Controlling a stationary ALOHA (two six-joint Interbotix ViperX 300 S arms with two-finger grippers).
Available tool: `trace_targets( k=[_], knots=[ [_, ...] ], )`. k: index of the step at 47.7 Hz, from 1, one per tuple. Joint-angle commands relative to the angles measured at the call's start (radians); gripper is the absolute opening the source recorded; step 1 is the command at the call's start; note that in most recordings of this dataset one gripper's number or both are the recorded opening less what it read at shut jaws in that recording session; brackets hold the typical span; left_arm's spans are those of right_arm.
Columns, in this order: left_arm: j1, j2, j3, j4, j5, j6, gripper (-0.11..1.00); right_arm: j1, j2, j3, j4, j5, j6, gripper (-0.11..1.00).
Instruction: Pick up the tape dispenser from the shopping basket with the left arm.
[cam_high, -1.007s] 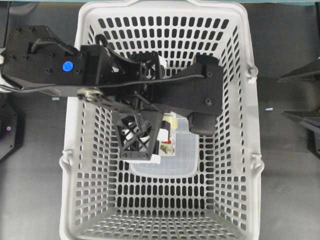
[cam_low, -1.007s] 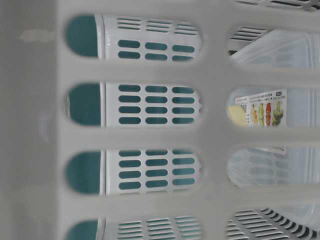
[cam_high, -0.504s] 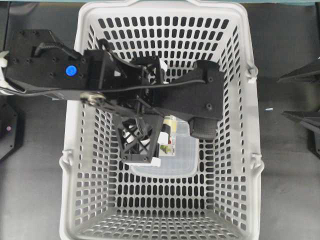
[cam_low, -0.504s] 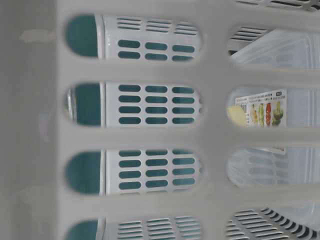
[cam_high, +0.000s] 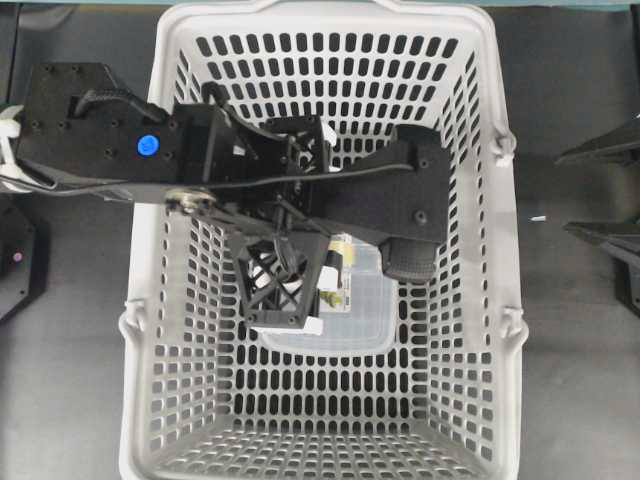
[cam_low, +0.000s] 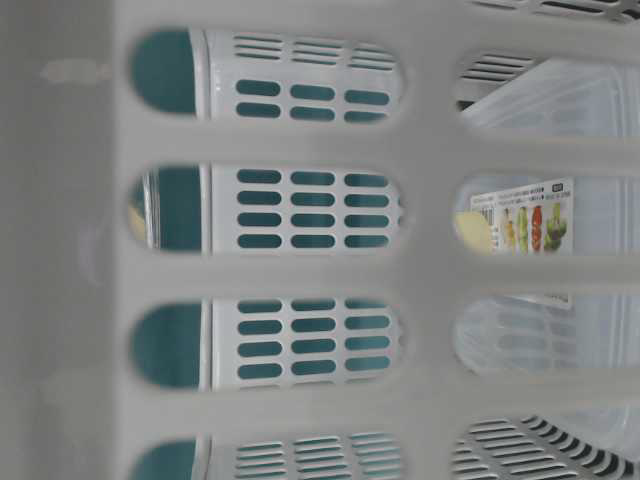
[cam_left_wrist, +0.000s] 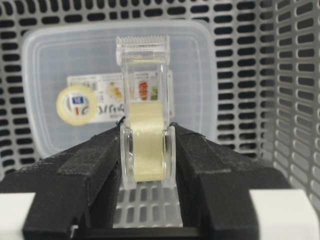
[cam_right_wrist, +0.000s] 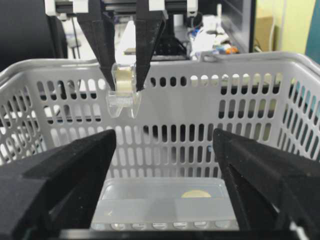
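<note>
Dispenser (cam_left_wrist: 145, 125) clamped in left pincer (cam_left_wrist: 146, 150), hanging above box (cam_left_wrist: 50, 75) inside basket (cam_right_wrist: 280, 75). Right pincer (cam_right_wrist: 165, 165) spread wide, empty, outside basket. Risk: smooth clear sides pinched only at upper end; jolt or rim bump may twist dispenser loose, dropping it onto box.

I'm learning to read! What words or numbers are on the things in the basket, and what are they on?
No text here can be read clearly.
Round yellow roll of tape on the clear plastic box: marks too blurred to read.
Printed label on that box: barcode, fruit-like pictures and tiny lines of print, too small to read.
Tape dispenser, held in the left gripper: no readable text.
Shopping basket: no print visible.
</note>
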Motion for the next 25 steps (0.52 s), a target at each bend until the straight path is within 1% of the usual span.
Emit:
trace_targets(
  k=[1,25],
  knots=[
    [-0.003,-0.012,-0.011,0.003,-0.003,-0.002,0.28,0.003,0.006,-0.006,0.003,-0.006,0.000,0.75],
    [-0.011,-0.008,-0.009,0.003,-0.003,-0.003,0.28,0.003,0.005,-0.003,0.003,-0.006,0.000,0.75]
  ],
)
